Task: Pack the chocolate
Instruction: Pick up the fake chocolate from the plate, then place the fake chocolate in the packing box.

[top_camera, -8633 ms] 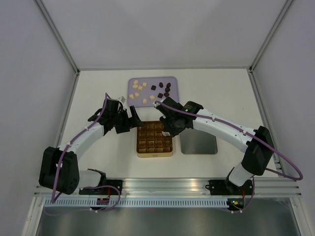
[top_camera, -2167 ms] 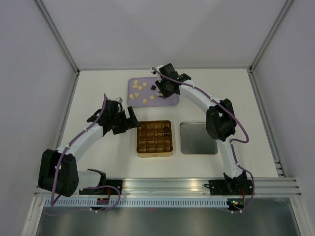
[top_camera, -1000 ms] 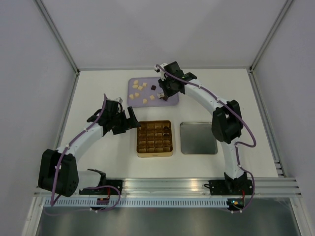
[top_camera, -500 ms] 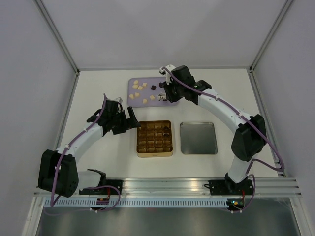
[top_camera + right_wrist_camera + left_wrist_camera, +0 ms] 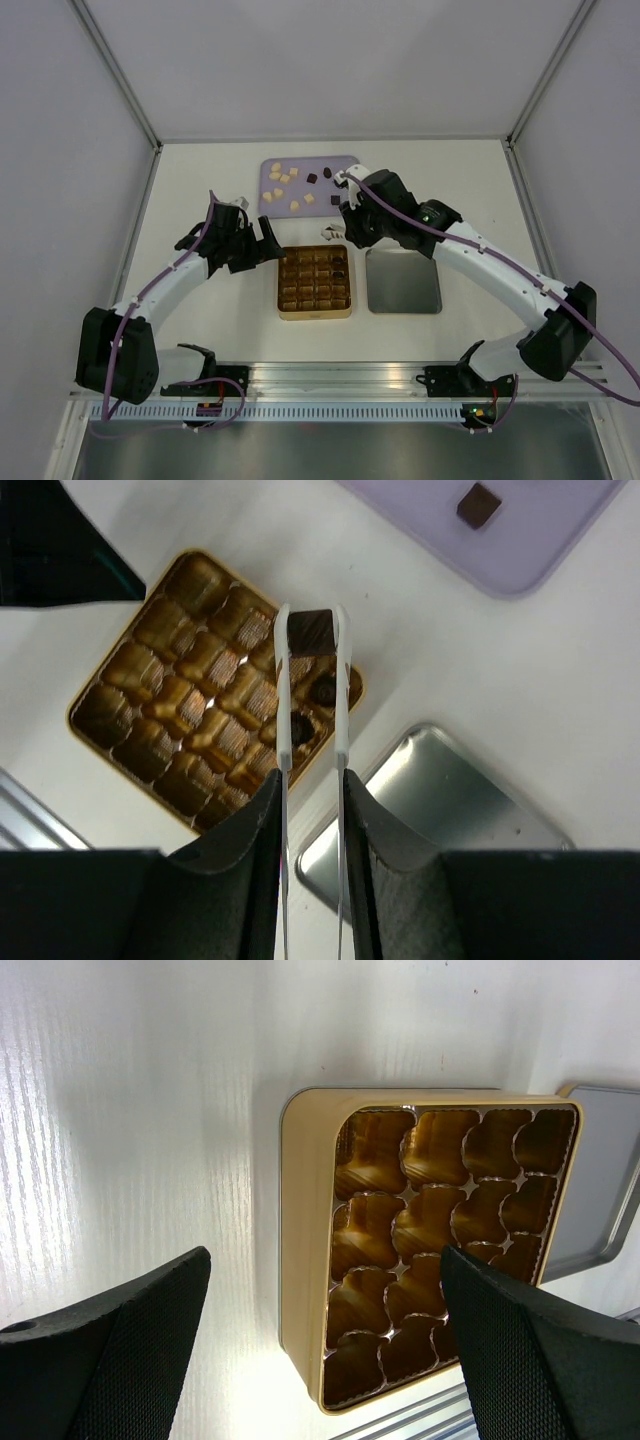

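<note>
White table (image 5: pixel 200 180) inside pale grey walls, directions taken from the overhead view.

Right arm (image 5: pixel 480 262) reached in from 4 o'clock, left arm (image 5: pixel 160 285) from 8 o'clock.

Lavender tray (image 5: pixel 322 207) lay at 12 o'clock of the gold tin (image 5: pixel 281 285). A shallow silver tray (image 5: pixel 403 280) sat just beside the tin at 3 o'clock.

Left gripper (image 5: pixel 325 1255) hung at the tin's 10 o'clock with jaws spread wide and nothing between them.

Right gripper (image 5: pixel 312 790) was clamped on metal tweezers (image 5: pixel 283 700). The tweezer tips were pinched together on a dark chocolate square (image 5: pixel 311 632), which was held in the air at the tin's 12 o'clock rim.

Cream chocolate pieces (image 5: pixel 285 179) were scattered over the lavender tray's 9 o'clock half. Loose dark chocolate pieces (image 5: pixel 312 178) lay toward its 3 o'clock half, partly hidden by the right arm.

Two dark lumps (image 5: pixel 322 688) sat in compartments along the tin's 3 o'clock column; the other compartments showed only gold lining.
</note>
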{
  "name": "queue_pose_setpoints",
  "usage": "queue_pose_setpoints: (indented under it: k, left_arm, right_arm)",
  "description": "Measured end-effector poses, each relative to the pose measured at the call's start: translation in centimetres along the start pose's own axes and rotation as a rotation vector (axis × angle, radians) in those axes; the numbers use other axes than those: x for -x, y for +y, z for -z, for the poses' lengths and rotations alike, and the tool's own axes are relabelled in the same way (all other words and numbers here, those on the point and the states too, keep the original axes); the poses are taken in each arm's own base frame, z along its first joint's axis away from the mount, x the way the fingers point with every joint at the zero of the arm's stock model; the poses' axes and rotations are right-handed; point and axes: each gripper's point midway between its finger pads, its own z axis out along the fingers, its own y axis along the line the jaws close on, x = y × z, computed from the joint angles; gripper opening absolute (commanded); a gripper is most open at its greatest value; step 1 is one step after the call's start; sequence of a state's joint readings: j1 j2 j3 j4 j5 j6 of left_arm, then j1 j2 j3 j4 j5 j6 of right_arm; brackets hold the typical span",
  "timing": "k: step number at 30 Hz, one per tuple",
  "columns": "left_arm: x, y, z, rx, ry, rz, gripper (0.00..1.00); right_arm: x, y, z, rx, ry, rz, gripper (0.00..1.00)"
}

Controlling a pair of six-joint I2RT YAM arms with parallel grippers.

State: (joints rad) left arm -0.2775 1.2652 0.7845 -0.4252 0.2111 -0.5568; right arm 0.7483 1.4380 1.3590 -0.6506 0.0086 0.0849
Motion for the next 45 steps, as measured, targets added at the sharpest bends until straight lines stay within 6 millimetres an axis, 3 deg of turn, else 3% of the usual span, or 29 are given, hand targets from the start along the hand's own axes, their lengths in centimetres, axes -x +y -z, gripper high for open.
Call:
queue_pose_setpoints:
  k: [8,14,29,45]
  left_arm:
    - [0.1,-0.1,0.2,-0.005,-0.007,-0.002,1.00]
    - [0.3,-0.3,0.5,-0.012,-0.018,-0.005,1.00]
    - [0.6,-0.6,1.0,-0.024,-0.037,-0.010,1.00]
    - [0.7,-0.7,1.1,-0.028,-0.042,-0.011,1.00]
  right_arm:
    - [-5.6,2.6,2.1,0.076,0.103,0.054,0.14]
    - [-8.1,3.8,2.4,0.119,0.146,0.102,0.14]
    - [-10.3,4.5,2.0,0.140,0.193,0.169,0.14]
    - [-10.3,4.1,1.8,0.116,0.189,0.178,0.14]
